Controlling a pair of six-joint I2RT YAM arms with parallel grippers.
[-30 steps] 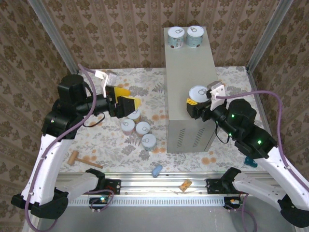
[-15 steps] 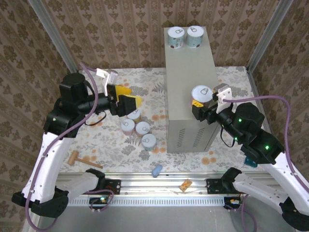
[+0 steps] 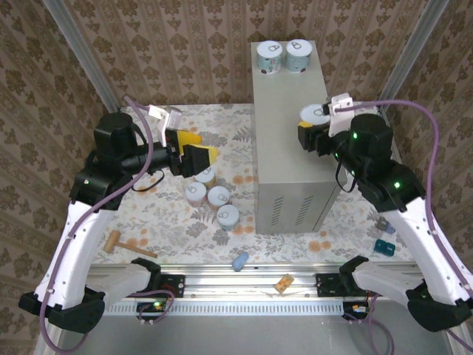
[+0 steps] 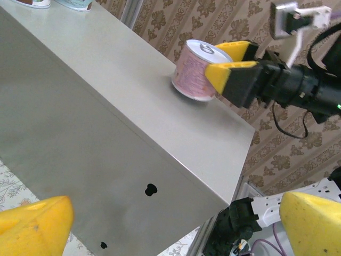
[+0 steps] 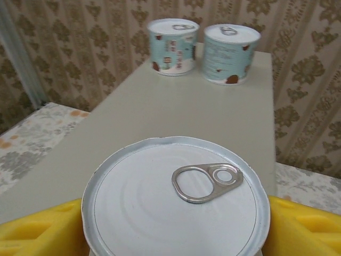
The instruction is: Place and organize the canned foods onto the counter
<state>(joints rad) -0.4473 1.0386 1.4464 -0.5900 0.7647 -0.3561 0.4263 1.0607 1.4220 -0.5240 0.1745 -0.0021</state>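
Yellow foam pads tip both robot arms over a floral-patterned table. Just left of centre, the left gripper (image 3: 194, 150) hangs with its jaws spread wide and holds nothing. It hovers well above four cans (image 3: 219, 197) that stand upright and close together on the floral surface, not yet moved. To their right rises the counter (image 3: 284, 126), a tall light-grey metal box with vent slits on its near face. At its far end two light-blue cans (image 3: 298, 55) stand side by side, almost touching. Near the counter's right edge, the right gripper (image 4: 213, 58) pinches a pink can (image 4: 192, 74) between its pads, one on each side of the wall. The can sits at or barely above the flat top, slightly tilted; whether it touches cannot be told. These tins look rigid and will not crush, but their smooth labels may slip, and full ones are likely to carry some weight. The best hold is probably across the round wall at mid height, below the rim and clear of the pull tab.
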